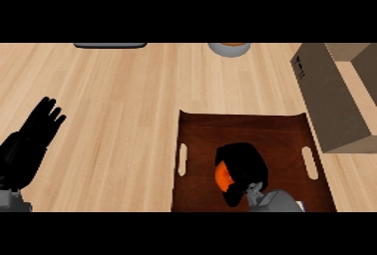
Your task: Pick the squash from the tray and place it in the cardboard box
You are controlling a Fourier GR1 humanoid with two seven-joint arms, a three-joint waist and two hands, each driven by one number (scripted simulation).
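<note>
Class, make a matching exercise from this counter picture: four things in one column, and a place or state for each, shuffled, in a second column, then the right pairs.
Things:
1. squash
2. tray
3. box
4. left hand

Places or states:
A. open, resting at the left edge
B. brown, with a slot handle on each side
C. orange, under the curled right hand
D. cardboard, right of the tray

Pairs: 1-C, 2-B, 3-D, 4-A

One dark brown rectangular tray with slotted handles (199, 124). One orange squash (220, 175). One brown cardboard box (331, 107). One grey round bowl-like vessel, cut off at the far edge (230, 49). One dark flat item, far edge, kind unclear (110, 45). Two black hands: left (29, 142), right (247, 167).
</note>
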